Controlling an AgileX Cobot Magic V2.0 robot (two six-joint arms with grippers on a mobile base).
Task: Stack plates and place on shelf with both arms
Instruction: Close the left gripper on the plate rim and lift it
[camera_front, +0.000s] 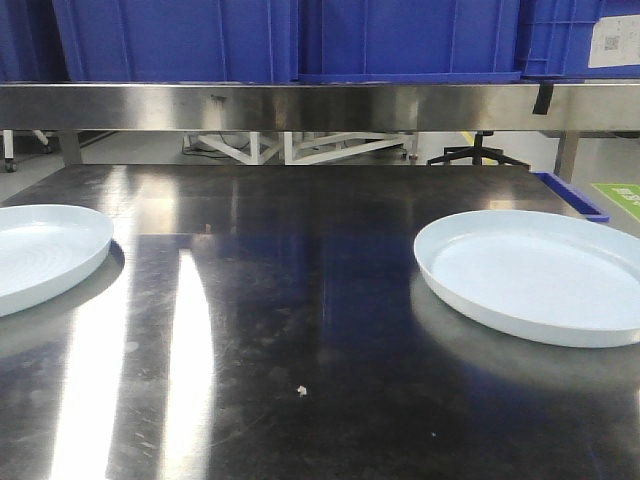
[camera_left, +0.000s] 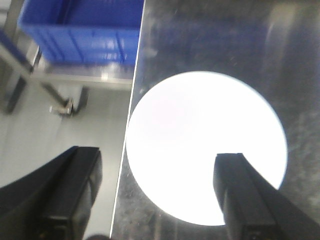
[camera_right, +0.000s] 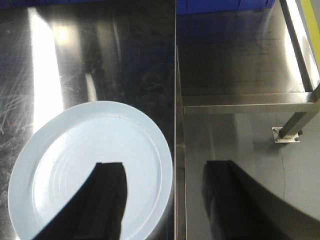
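Gleaming scratched steel table (camera_front: 300, 330), two smooth round pale plates (camera_front: 540, 275) (camera_front: 40, 250) well apart

The white label (camera_front: 613, 42) on the blue bin (camera_front: 570, 40) is too small to read.

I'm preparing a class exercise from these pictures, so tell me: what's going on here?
Stacking has not started; nothing is gripped. The left plate and right plate lie apart on the steel table. The left end effector hangs open over the left plate, the right end effector open over the right plate. Blue bins sit on the shelf above.
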